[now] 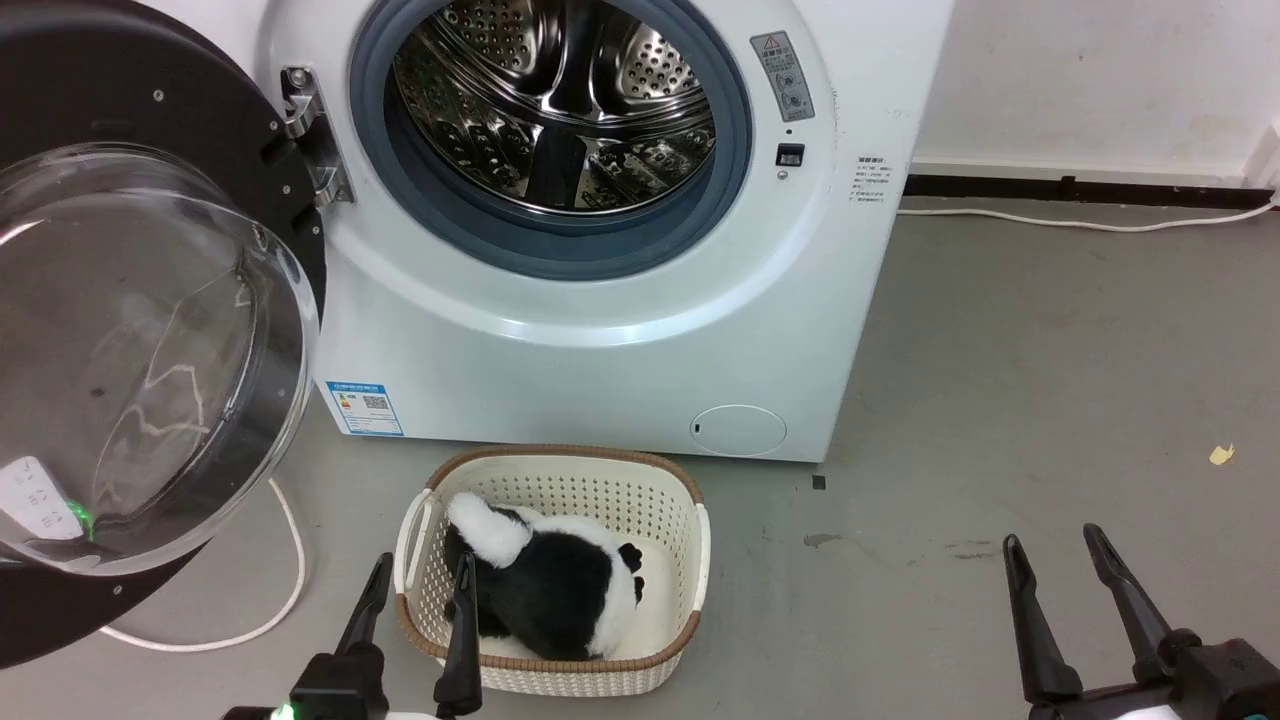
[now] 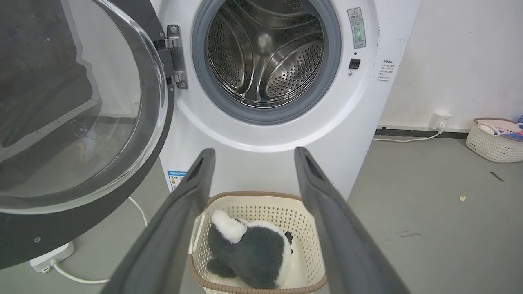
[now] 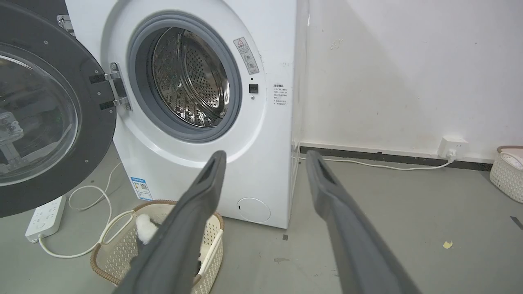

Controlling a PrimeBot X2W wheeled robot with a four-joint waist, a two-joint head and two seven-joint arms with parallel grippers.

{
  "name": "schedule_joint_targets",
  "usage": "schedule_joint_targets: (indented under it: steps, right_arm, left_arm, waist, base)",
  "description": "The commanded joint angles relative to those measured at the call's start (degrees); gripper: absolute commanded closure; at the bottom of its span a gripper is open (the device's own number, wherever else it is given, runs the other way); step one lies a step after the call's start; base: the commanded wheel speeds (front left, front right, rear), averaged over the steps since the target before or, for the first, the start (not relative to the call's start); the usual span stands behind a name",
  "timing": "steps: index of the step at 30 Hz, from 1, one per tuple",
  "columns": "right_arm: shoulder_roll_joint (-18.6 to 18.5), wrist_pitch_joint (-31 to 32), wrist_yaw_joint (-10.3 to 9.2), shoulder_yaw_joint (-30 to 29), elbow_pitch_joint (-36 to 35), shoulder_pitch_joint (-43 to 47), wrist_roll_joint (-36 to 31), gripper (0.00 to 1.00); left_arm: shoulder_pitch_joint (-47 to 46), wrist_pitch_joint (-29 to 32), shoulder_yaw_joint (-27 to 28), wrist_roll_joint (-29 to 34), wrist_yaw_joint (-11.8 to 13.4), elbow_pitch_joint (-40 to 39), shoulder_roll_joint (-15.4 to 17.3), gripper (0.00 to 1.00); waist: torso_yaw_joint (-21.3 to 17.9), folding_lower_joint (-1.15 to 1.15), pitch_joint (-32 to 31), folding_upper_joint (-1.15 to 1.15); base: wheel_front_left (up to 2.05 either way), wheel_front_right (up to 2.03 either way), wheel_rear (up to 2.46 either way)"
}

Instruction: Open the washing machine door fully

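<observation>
Glossy black around a glass bowl, the door [image 1: 140, 330] stood swung wide left of the drum [image 1: 560, 100], probably heavy, stiff and slick, best pushed at its rim, while left gripper [image 1: 424, 565] and right gripper [image 1: 1052, 540] hung clear, fingers spread, empty.

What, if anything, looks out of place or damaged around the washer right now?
Nothing looks damaged. The washing machine door hangs wide open on its hinge. Minor oddities: a white power strip and its loose cable lie on the floor beneath the door, and a yellowish scrap sits on the floor to the right.
</observation>
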Motion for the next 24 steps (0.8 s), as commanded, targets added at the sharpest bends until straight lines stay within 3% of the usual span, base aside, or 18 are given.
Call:
schedule_joint_targets:
  steps: [1,3,4,24]
  right_arm:
    - [0.25,-0.25,0.05,0.06,0.16,0.02,0.52,0.0]
    - [0.25,-0.25,0.05,0.21,0.35,0.01,0.63,0.0]
    - [-0.01,0.03,-0.01,0.14,0.19,-0.01,0.29,1.0]
    - [0.03,2.27,0.0,0.6,0.22,-1.01,-0.49,1.0]
  left_arm:
    - [-0.77,-0.31,0.26,0.01,-0.08,-0.26,-0.19,0.0]
    - [-0.85,-0.31,0.34,-0.19,-0.43,-0.5,-0.22,0.0]
    - [-0.12,0.03,-0.05,-0.26,-0.43,-0.36,-0.01,1.0]
    - [-0.76,2.26,1.4,1.13,-1.41,-1.0,-0.5,1.0]
  waist:
    - [0.01,0.0,-0.01,0.0]
    - [0.01,0.0,0.01,0.0]
    - [0.01,0.0,0.01,0.0]
    - [-0.26,0.0,0.04,0.0]
  base:
    - [0.0,0.0,0.0]
    - [0.0,0.0,0.0]
    - [0.0,0.0,0.0]
    - [0.0,0.0,0.0]
